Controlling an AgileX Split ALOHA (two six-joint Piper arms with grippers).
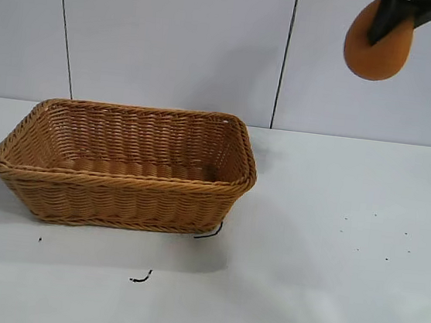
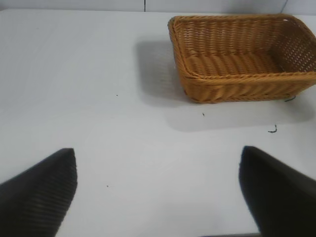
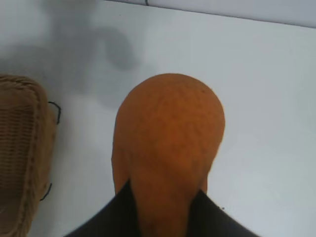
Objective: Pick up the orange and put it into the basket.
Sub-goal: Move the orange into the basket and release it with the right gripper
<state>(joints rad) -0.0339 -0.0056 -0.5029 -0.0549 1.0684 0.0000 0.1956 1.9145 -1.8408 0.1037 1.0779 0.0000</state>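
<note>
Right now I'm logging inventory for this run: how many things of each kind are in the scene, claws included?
Tan-brown woven wicker basket: 1
Matte dull-orange fruit, held in the air by the right claw: 1
Claws, the right one and the open left claw over the white table: 2
Small black scraps on the table: 2
Total: 6

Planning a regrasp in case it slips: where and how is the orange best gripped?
As the right gripper does now: fingers across the orange at its narrower stem end, broad rounded end hanging free. The taper gives the fingers flanks to close on.
</note>
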